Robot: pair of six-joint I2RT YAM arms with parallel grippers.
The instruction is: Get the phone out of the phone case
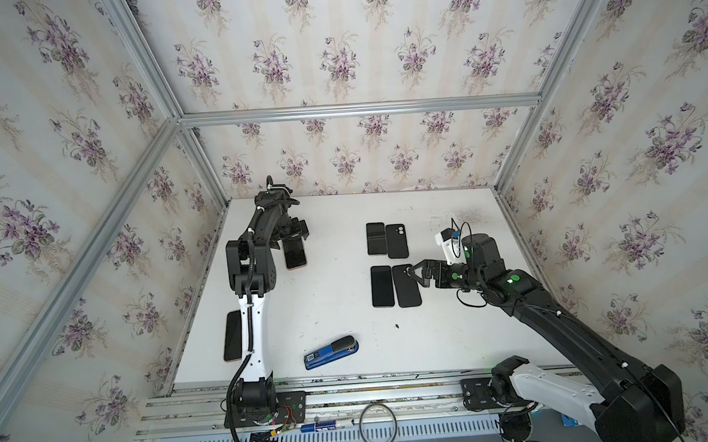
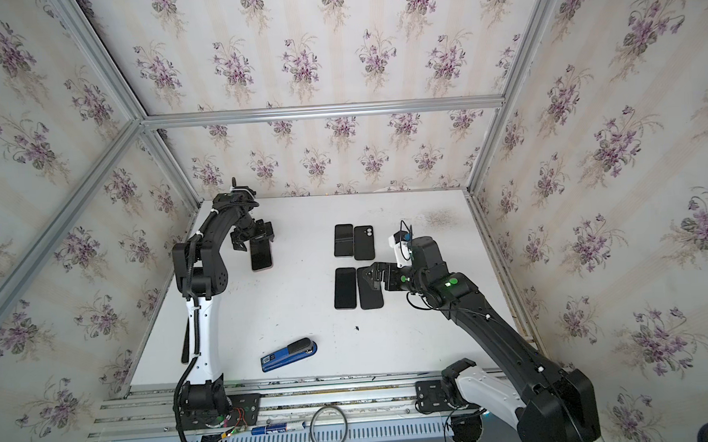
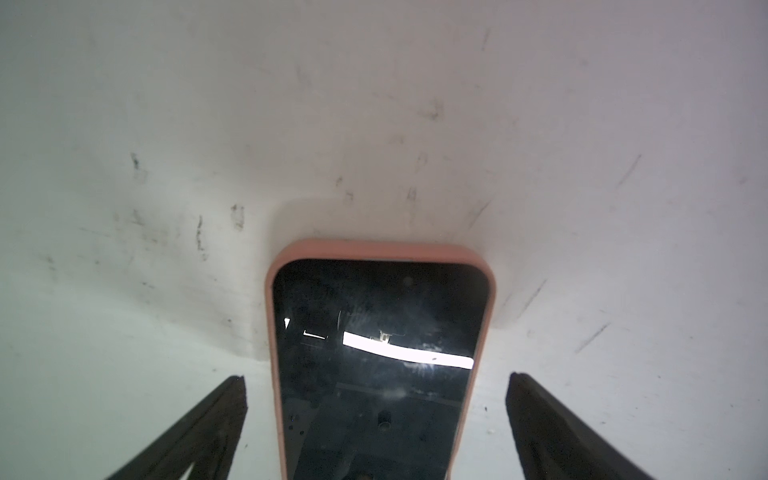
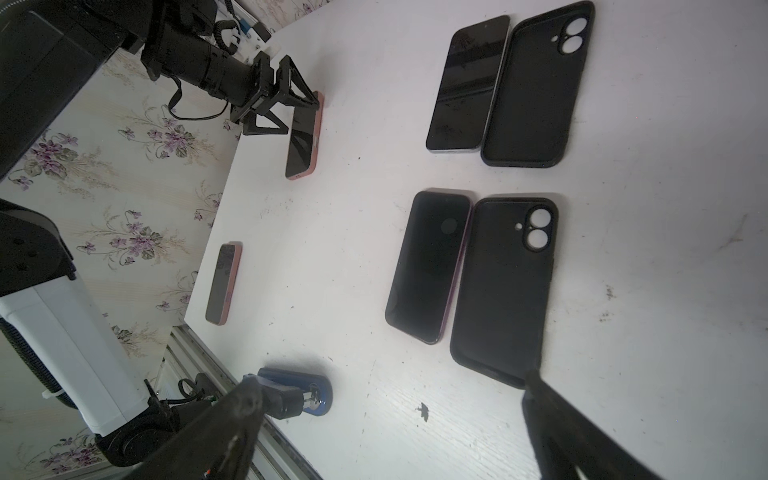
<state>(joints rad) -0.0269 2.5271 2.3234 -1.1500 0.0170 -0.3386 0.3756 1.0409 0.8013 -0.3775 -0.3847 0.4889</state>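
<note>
A phone (image 3: 376, 332) with a dark screen sits in a pink phone case (image 3: 382, 248) and lies face up on the white table (image 1: 331, 298) at the back left, seen in both top views (image 1: 295, 255) (image 2: 261, 256). My left gripper (image 3: 376, 378) is open over its far end (image 1: 292, 233). One finger (image 3: 224, 415) stands on each side of the case, with a gap to it. My right gripper (image 1: 411, 271) is open and empty, hovering over the top corner of an empty black case (image 1: 406, 288) on the right.
Two bare phones (image 1: 376, 238) (image 1: 382, 286) lie beside two empty black cases (image 1: 397, 240) (image 4: 503, 286). Another pink-cased phone (image 1: 232, 335) lies at the table's left edge under the left arm. A blue stapler (image 1: 331, 352) lies near the front edge.
</note>
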